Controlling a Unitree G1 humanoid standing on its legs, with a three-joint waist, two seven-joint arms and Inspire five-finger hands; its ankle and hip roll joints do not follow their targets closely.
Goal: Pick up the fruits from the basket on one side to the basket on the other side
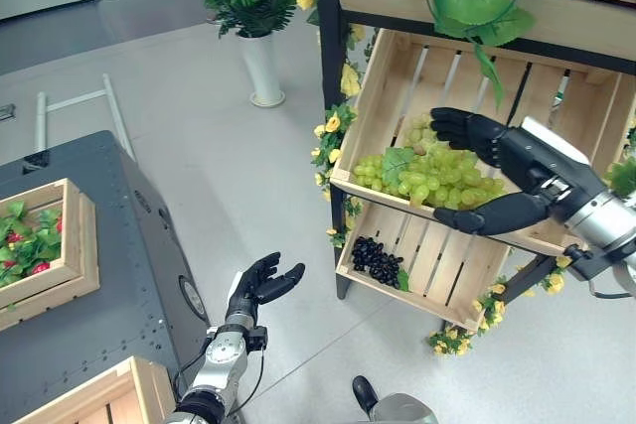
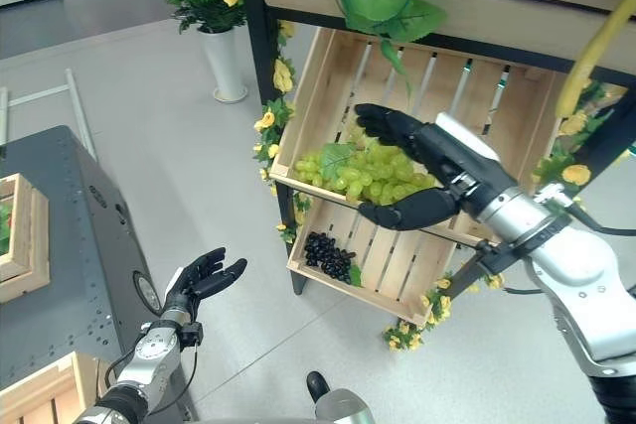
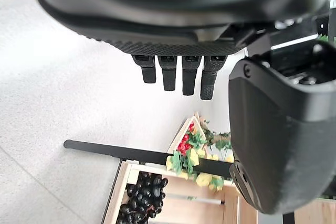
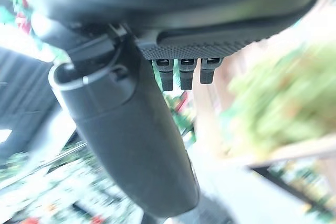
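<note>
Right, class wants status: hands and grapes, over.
Right hand open over green grape bunch in upper slatted wooden crate. Left hand open, idle. Nothing blocking.

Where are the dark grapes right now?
The dark grapes lie in the lower wooden crate of the stand, directly beneath the crate of green grapes, at its left end.

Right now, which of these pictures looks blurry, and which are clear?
Right wrist view: the green grapes and everything past the right hand are smeared and out of focus. Left wrist view: the black grapes are crisp. Both eye views: sharp, evenly lit.
</note>
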